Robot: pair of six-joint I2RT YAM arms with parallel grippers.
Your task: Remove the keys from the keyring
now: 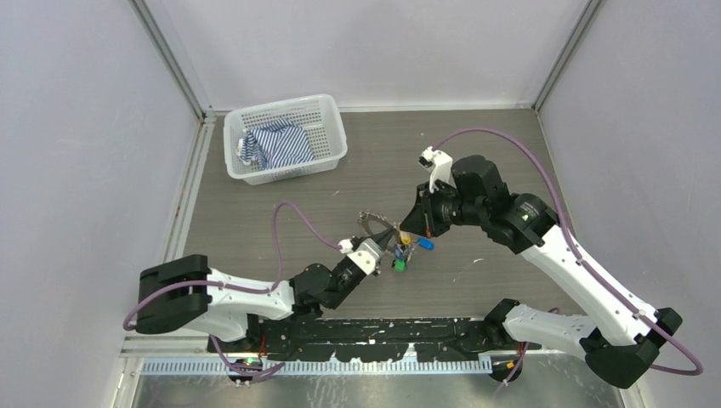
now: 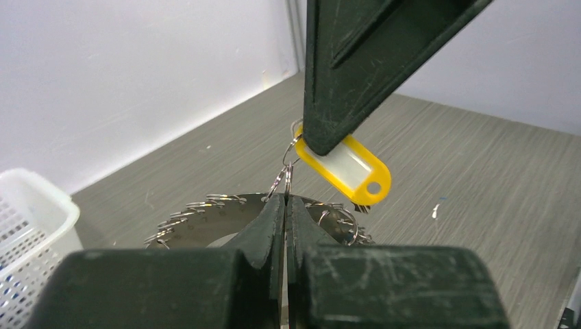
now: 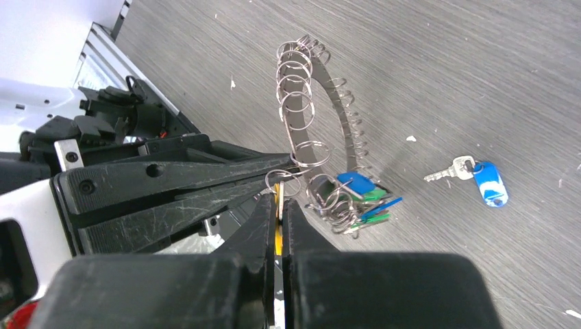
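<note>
left gripper: jaws pressed together with no gap showing, pinching thin metal at the edge of the keyring, right where a small split ring rises from between its tips.
right gripper: jaws narrowed to a sliver, clamped on the flat yellow key tag, which sticks out past its fingers.
keyring position: held off the table between the two arms, about mid-table in the overhead view, its band fringed with empty split rings.
remaining keys: a bunch with blue and green tags hanging at the band's lower end, just beside both grippers.
freed key: lies on the table with its blue tag, well apart from the ring.
risk, tag slip: the right gripper holds smooth plastic only, so a pull could slide the tag out of the pinch.
risk, ring jam: the split ring may snag or twist on the band instead of coming free, and a hard tug could then drag the whole keyring out of the left pinch.
risk, collision: the two sets of fingers sit almost touching, so a small misjudged move could knock them together.
risk, tangle: the hanging bunch could swing into the working spot.
writing: none legible; the yellow tag's white label window looks blank.
brands: none visible on arms, tags or keys.
</note>
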